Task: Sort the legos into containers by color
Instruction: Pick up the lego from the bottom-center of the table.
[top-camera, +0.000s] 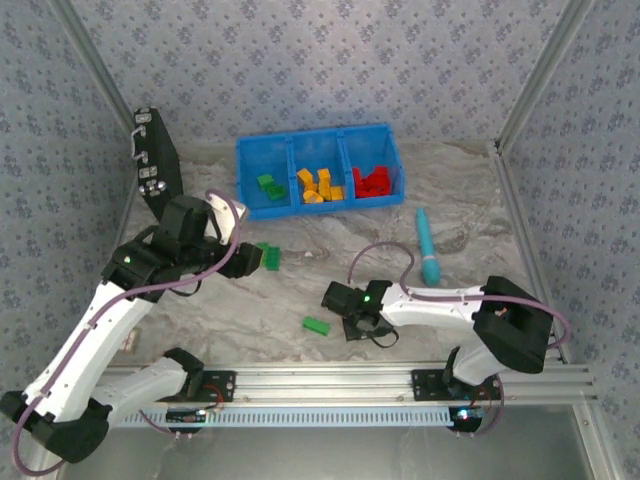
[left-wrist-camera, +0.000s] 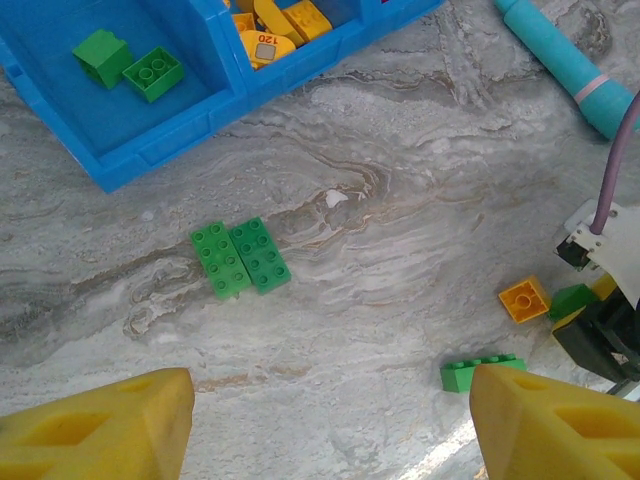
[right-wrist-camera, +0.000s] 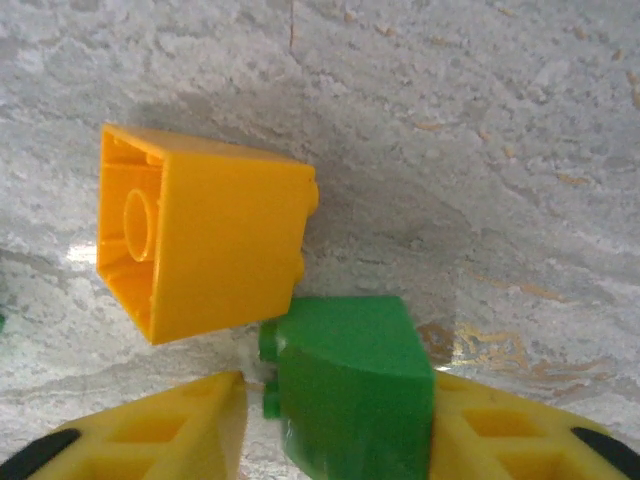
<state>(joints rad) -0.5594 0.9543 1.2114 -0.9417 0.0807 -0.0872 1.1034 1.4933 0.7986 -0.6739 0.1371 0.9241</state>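
My right pincer (right-wrist-camera: 338, 415) sits low over the marbled table (right-wrist-camera: 500, 120), its yellow fingers (right-wrist-camera: 500, 425) on either side of a green brick (right-wrist-camera: 350, 390). The brick touches one finger and a sliver of gap shows at the other, so I cannot tell whether the grip is tight. An orange-yellow brick (right-wrist-camera: 215, 235) lies on its side just beyond the fingertips. My left pincer (left-wrist-camera: 325, 400) hangs open, holding nothing. Two green bricks (left-wrist-camera: 240, 257) lie side by side ahead of it. Farther ahead is the blue bin (top-camera: 320, 210), with green, orange-yellow and red bricks in separate compartments.
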